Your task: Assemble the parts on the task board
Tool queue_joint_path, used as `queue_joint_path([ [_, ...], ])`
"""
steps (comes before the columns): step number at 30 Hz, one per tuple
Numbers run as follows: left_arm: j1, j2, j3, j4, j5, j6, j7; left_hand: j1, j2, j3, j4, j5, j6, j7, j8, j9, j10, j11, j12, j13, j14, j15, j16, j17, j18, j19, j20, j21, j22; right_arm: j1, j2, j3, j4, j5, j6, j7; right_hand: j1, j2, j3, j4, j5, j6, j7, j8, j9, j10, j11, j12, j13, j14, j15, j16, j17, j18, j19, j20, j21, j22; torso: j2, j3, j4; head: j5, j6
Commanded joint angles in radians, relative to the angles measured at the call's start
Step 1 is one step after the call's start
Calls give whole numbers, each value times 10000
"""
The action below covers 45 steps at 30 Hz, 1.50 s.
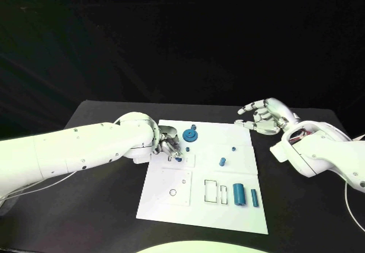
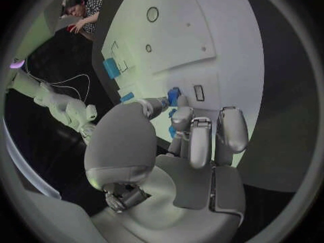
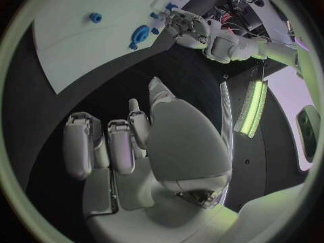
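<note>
Start at the left hand. Its fingers are curled down over the left part of the task board, and a small blue part sits at the fingertips. In the left wrist view the thumb and the nearest finger meet on this small blue part, so treat it as pinched; the remaining fingers lie close together alongside. A small rectangular slot lies just beside the pinched part, on the board surface immediately beyond the fingertips. Whether the part already touches the board cannot be told.

Move rightward across the board. The blue gear stands just beyond the left fingers, on the far side. A short blue peg stands nearer the board centre, well apart from either hand. Two blue cylinders lie on the near right part of the board, their long axes running away from the robot.

Finish at the right hand. It hangs off the far right corner of the board with fingers loosely curled and apart, holding nothing.

You should expect the next move to belong to the left hand: it is the nearer, and the slot lies directly ahead of its fingertips.
</note>
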Motion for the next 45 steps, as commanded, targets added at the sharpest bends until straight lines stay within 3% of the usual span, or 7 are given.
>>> queue_joint_path([
  [1,-22,28,-8,2,-53,220,-6,-14,-5,2191,-2151,61,52,10,-33,3,66,-33,36,6,767,-91,28,1633,-111,43,1,46,8,-8,1,3,13,-88,79,26,-12,-1,45,-8,42,-75,9,57,-11,-10,-21,-30,147,639,-91,-51,1069,142,35,-25,38,1727,1,4,-4,9,-20],
  [20,-33,30,-14,-31,202,514,-36,-120,-50,2239,-2210,288,132,-16,-63,25,142,-59,49,47,770,-115,28,1634,-119,78,-22,69,52,-12,2,3,7,-118,-61,2,-17,-22,41,-5,50,-70,7,67,-11,-9,-23,-34,142,640,-92,-52,1068,143,36,-27,34,1727,0,2,3,-19,-63],
  [24,-33,38,-15,-50,265,605,-45,-324,-88,2196,-2303,988,243,-52,-122,76,222,-92,46,87,780,-147,41,1656,-127,111,-58,93,98,-13,-3,3,7,-118,-128,28,-17,-21,42,-5,52,-70,7,68,-10,-8,-23,-33,142,640,-92,-54,1066,141,39,-27,39,1729,0,6,-1,-44,-80],
  [29,-32,44,-16,-76,342,687,-51,-468,-93,2142,-2376,1350,332,-79,-163,118,295,-118,75,161,787,-170,52,1675,-137,147,-78,117,149,-14,-12,3,12,-111,-209,56,-17,-21,42,-5,52,-70,7,68,-10,-8,-23,-33,142,640,-92,-54,1066,141,39,-27,39,1729,-2,10,-6,-35,-98],
  [45,-29,110,-20,-220,483,539,-57,-733,78,1979,-2313,1421,507,-162,-224,183,455,-182,154,300,797,-218,70,1701,-156,211,-107,144,235,-14,-29,3,26,58,-445,211,4,-6,74,-6,140,-70,5,84,-13,-39,-26,-76,104,623,-95,-94,1002,159,0,-29,-45,1694,-2,5,-13,-20,-83],
])
